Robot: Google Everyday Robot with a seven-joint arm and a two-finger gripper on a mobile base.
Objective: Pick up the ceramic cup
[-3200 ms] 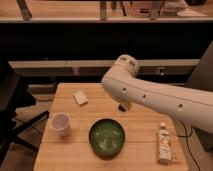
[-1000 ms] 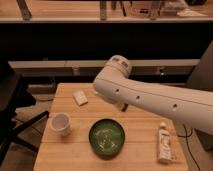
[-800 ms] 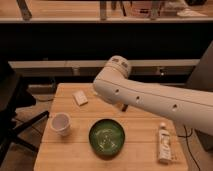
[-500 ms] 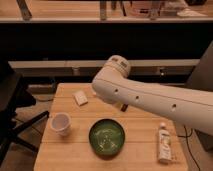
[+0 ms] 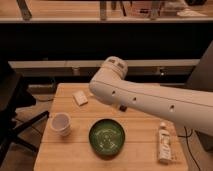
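The ceramic cup [image 5: 60, 123] is sitting on the bench [image 5: 75, 156] beside the green bowl [image 5: 107, 137]. The claw (out of sight beyond the arm [image 5: 150, 97]) is hanging released.

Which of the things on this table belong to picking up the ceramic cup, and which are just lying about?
For the job: ceramic cup, at the left of the table; gripper, out of view.
Lying about: green bowl, bottle, small pale block.

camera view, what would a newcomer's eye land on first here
The big white robot arm sweeps across the middle of the picture above the wooden table; its gripper is hidden behind the arm. Under it a dark green bowl sits near the table's centre. A small white cup stands upright to the left of the bowl, untouched.
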